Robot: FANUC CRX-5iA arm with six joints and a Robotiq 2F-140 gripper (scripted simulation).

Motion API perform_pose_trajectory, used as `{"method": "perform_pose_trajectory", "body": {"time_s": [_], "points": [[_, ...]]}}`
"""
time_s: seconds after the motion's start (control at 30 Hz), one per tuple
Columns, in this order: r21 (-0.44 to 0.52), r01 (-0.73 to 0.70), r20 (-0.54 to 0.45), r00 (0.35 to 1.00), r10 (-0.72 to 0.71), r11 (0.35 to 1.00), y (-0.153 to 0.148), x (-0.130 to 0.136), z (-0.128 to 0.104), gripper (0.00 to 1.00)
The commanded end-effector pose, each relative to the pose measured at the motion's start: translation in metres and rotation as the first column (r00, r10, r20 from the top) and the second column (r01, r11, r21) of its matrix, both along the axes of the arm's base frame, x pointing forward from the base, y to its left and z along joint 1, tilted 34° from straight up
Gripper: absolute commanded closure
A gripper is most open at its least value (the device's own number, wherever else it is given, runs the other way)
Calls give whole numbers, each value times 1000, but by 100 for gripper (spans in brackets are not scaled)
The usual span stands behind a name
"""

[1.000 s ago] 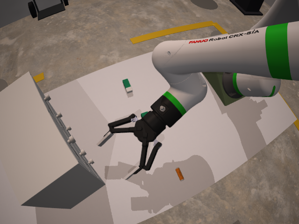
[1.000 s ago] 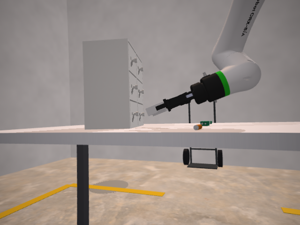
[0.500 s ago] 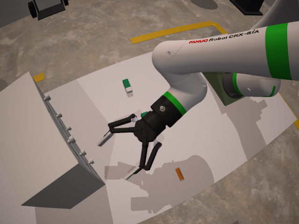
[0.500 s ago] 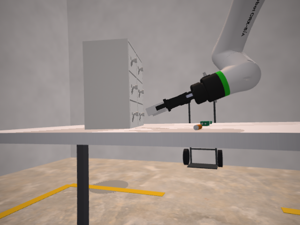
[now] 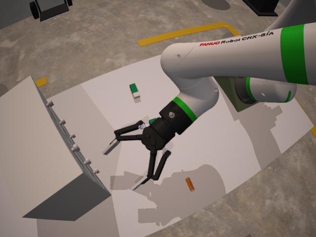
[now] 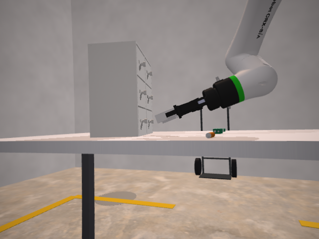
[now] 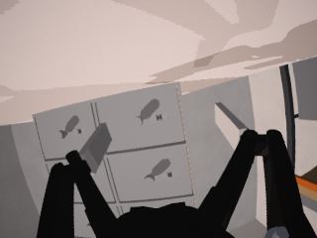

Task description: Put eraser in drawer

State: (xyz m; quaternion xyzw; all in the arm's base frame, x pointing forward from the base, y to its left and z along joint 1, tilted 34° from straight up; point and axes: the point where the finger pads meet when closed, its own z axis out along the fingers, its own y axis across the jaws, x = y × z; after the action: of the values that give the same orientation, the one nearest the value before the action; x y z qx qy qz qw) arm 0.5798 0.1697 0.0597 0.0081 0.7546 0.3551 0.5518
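Arm reaches low toward the chest (image 5: pixel 30 142), gripper (image 5: pixel 127 163) spread wide, pinching nothing (all drawers look flush); green-and-white eraser (image 5: pixel 134 90) lies flat behind.

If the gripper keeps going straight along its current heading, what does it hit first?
Most likely the chest's drawer front, around the lower rows. The open, empty gripper points straight at it across a bare gap; which drawer is unclear.

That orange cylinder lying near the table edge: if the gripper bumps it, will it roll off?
Probably apt to roll: the orange cylinder lies on its side on the flat table, so a sideways nudge would likely send it rolling. It sits fairly close to the table's edge, so a roll that way is a risk. The open gripper is apart from it.
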Motion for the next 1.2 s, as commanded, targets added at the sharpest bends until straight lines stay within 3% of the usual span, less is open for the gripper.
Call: {"method": "perform_pose_trajectory", "body": {"time_s": [0.0, 0.43, 0.93, 1.17], "points": [[0, 0, 0, 1000, 0, 1000, 0, 0, 0, 0], [0, 0, 0, 1000, 0, 1000, -10, 2, 14, 0], [0, 0, 0, 1000, 0, 1000, -48, 7, 71, 0], [0, 0, 0, 1000, 0, 1000, -56, 8, 82, 0]]}}
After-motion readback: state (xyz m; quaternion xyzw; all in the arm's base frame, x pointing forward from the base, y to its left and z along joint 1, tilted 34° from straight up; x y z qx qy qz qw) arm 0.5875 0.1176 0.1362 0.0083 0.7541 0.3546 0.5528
